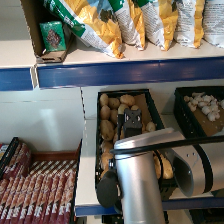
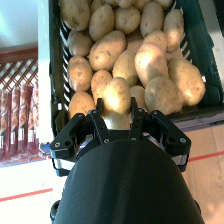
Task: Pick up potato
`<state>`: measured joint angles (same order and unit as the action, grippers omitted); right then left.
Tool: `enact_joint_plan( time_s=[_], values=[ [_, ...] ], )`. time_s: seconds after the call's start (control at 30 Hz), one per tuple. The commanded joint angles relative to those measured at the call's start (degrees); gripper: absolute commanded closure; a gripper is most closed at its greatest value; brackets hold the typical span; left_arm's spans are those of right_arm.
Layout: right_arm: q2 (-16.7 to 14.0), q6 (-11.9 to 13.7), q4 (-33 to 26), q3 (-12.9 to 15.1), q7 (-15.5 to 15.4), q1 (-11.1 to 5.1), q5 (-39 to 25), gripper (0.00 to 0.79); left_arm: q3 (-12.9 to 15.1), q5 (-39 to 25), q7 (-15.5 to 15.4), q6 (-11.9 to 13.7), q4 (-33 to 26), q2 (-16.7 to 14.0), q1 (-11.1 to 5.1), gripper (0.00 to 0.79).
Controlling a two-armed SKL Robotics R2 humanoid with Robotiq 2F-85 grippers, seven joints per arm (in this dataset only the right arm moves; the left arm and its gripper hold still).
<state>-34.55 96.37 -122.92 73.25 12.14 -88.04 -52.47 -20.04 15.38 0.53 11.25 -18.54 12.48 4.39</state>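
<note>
Potato (image 2: 117,100) sits between the two fingers of our right gripper (image 2: 117,119), which clamps it, just above the other potatoes in the black crate (image 2: 59,75).

A black slatted plastic crate (image 1: 150,107) heaped with brown potatoes (image 1: 106,112) sits on the lower shelf (image 1: 89,165), with a second black crate of small pale vegetables (image 1: 205,112) just beside it on the right. On the upper shelf (image 1: 125,70) behind and above, yellow-and-green bags (image 1: 130,22) stand in a row, with a cardboard box (image 1: 42,30) holding a small green packet (image 1: 52,36) at their left. Left of the potato crate and lower lies a tray of red-and-white packaged goods (image 1: 37,187).
</note>
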Motion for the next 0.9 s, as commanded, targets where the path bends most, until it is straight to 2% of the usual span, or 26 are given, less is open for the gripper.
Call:
enact_joint_plan(
  time_s=[0.03, 0.2, 0.43, 0.9],
  values=[
    [-0.52, -0.04, -0.08, -0.44, 0.11, -0.28, -1.28, 0.785, 0.0, 0.0, 0.0, 0.0, 0.0, 0.0, 0.0, 0.785],
    [-0.99, -0.19, -0.12, -0.88, 0.73, -0.42, -2.64, 0.785, 0.0, 0.0, 0.0, 0.0, 0.0, 0.0, 0.0, 0.785],
    [-1.78, -0.4, -0.13, -1.72, 0.43, -1.09, -9.21, 0.785, 0.0, 0.0, 0.0, 0.0, 0.0, 0.0, 0.0, 0.785],
    [-2.44, -0.92, -0.05, -1.67, 0.34, -1.47, -17.67, 0.785, 0.0, 0.0, 0.0, 0.0, 0.0, 0.0, 0.0, 0.785]
  ],
)
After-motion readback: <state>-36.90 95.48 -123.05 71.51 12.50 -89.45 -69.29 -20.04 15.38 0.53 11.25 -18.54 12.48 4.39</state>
